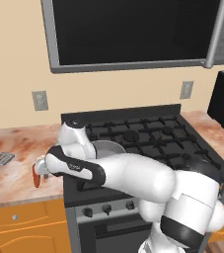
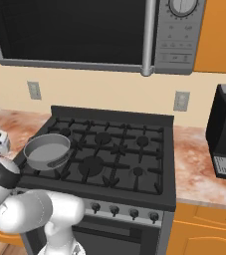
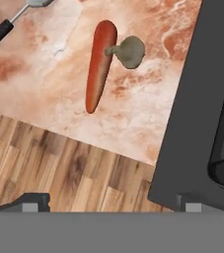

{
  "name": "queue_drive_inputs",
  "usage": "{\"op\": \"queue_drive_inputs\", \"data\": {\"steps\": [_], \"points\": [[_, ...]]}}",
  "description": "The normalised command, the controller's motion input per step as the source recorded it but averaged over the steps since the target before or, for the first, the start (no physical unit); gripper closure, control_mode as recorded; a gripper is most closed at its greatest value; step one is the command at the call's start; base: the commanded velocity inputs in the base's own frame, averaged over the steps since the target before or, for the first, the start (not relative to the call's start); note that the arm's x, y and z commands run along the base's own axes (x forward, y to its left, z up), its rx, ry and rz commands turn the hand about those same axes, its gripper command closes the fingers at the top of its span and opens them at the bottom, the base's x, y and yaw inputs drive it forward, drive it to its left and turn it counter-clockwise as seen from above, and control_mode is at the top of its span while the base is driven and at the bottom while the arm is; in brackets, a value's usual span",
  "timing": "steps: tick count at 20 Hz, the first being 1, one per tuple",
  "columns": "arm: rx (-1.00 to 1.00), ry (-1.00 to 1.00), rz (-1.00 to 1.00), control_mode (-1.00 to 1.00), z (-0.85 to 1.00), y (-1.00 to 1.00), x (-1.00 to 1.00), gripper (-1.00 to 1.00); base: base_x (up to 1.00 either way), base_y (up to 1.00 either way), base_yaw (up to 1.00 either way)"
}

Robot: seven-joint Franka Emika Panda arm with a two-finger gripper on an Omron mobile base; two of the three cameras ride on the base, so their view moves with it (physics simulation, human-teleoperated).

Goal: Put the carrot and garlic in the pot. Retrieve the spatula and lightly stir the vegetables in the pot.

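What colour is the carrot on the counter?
Orange-red. The carrot shows best in the hand view, lying on the mottled counter.

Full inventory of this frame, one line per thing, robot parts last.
carrot: 1, orange-red, on the counter left of the stove
garlic: 1, grey-beige, touching the carrot
spatula: 1, silver blade, dark handle, on the counter, far left
pot: 1, grey, front left burner, nothing inside
stove: 1, black, between counters
counter: marbled reddish, both sides of the stove
microwave: 1, silver and black, above the stove
wall outlets: 2, grey
tool: 1, open, above the carrot
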Motion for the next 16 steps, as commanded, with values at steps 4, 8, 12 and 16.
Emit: {"op": "queue_drive_inputs", "data": {"steps": [4, 8, 12, 16], "points": [[-0.02, 0.02, -0.08, -1.0, -0.09, 0.13, 0.28, -1.0, 0.0, 0.0, 0.0], [-0.01, 0.0, -0.14, -1.0, -0.15, 0.0, 0.12, -1.0, 0.0, 0.0, 0.0], [-0.05, -0.1, -0.16, -1.0, -0.52, 0.24, 0.16, -1.0, 0.0, 0.0, 0.0], [-0.03, -0.14, -0.15, -1.0, -0.57, 0.62, 0.13, -1.0, 0.0, 0.0, 0.0]]}}
